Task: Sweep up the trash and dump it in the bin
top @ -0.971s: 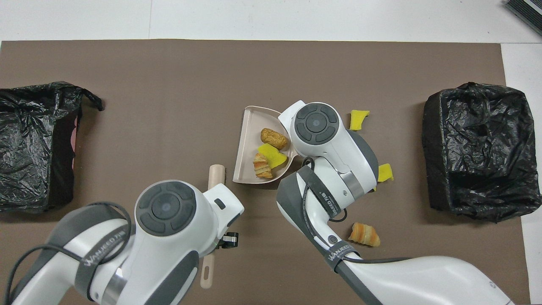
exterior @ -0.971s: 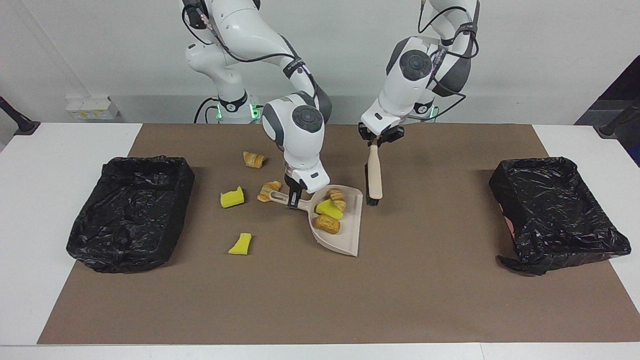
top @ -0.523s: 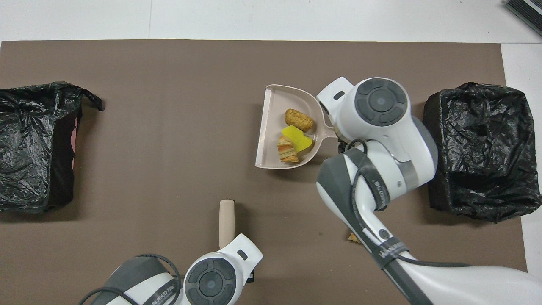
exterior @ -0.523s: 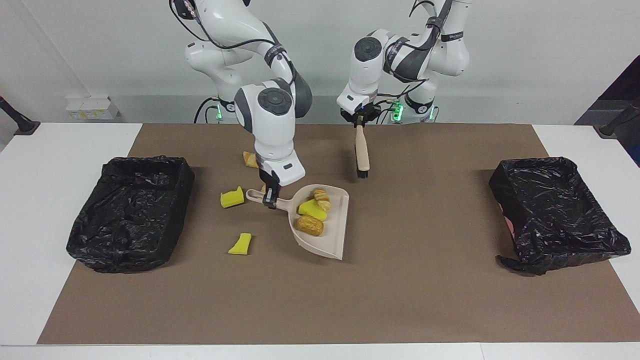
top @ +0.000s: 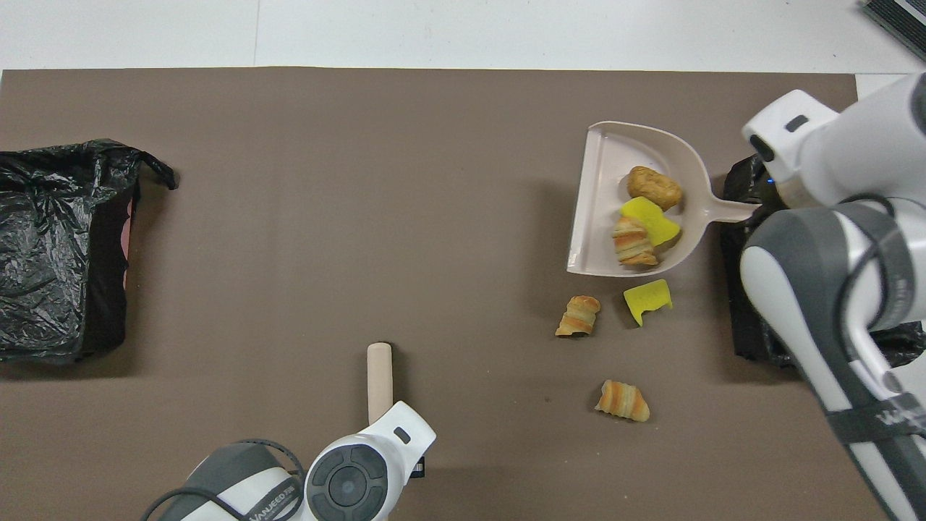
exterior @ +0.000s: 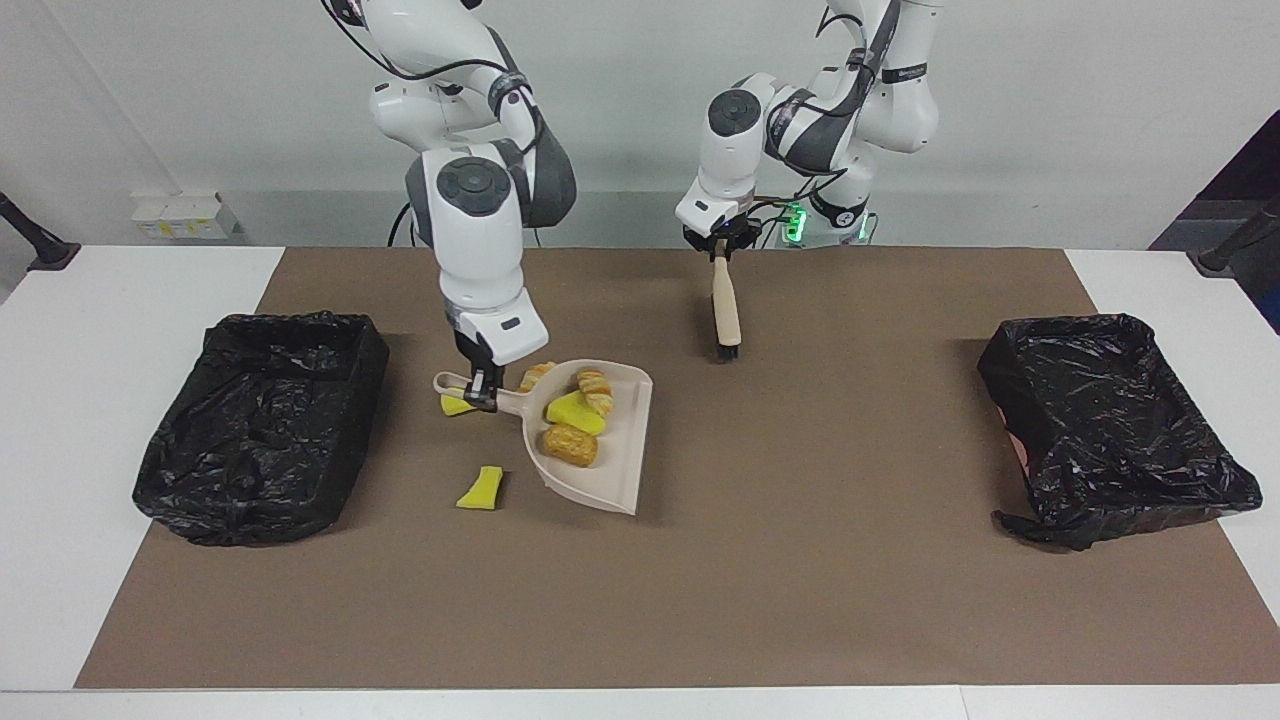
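Note:
My right gripper (exterior: 482,396) is shut on the handle of the beige dustpan (exterior: 620,470), which hangs tilted over the mat. In the pan (top: 597,217) lie three bits of trash: a bread piece (top: 654,187), a yellow chunk (top: 651,221) and a croissant (top: 634,242). On the mat lie a croissant (top: 579,316), a yellow chunk (top: 647,300), a second croissant (top: 622,401) and another yellow chunk (exterior: 481,489). The bin (exterior: 260,425) lined with a black bag stands at the right arm's end. My left gripper (exterior: 718,250) is shut on the brush (exterior: 725,310), bristles down.
A second black-lined bin (exterior: 1110,430) stands at the left arm's end of the brown mat (exterior: 800,580). The right arm covers most of the bin at its own end in the overhead view.
The right arm has lifted the loaded dustpan and carried it toward the bin at its own end. The left arm has drawn the brush back toward the robots.

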Motion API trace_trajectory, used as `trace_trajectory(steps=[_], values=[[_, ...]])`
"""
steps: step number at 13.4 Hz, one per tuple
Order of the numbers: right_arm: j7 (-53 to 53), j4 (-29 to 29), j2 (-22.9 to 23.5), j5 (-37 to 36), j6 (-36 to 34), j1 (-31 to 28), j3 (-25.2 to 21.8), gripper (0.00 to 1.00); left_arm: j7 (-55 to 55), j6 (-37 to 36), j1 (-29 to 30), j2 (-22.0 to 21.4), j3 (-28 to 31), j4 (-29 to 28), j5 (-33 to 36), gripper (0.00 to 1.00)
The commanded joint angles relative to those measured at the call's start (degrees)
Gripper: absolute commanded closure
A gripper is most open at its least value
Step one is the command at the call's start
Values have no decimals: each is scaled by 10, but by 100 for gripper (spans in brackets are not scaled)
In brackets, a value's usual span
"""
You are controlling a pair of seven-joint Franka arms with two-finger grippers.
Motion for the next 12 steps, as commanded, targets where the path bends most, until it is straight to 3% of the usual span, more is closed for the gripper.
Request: trace_trajectory(steps=[1, 2, 4, 6, 12], values=[[-87, 39, -6, 3, -38, -82, 4, 100, -10, 5, -6, -7, 6, -11, 4, 61], [-122, 42, -6, 2, -38, -124, 4, 100, -7, 4, -2, -2, 6, -5, 4, 1], [-167, 41, -6, -7, -29, -181, 2, 100, -3, -6, 26, 19, 13, 28, 4, 0], [-173, 37, -9, -87, -8, -208, 2, 100, 11, -9, 74, 21, 13, 47, 7, 0], [-87, 4, -18, -254, 0, -178, 0, 100, 202, -10, 240, 33, 14, 115, 12, 0]])
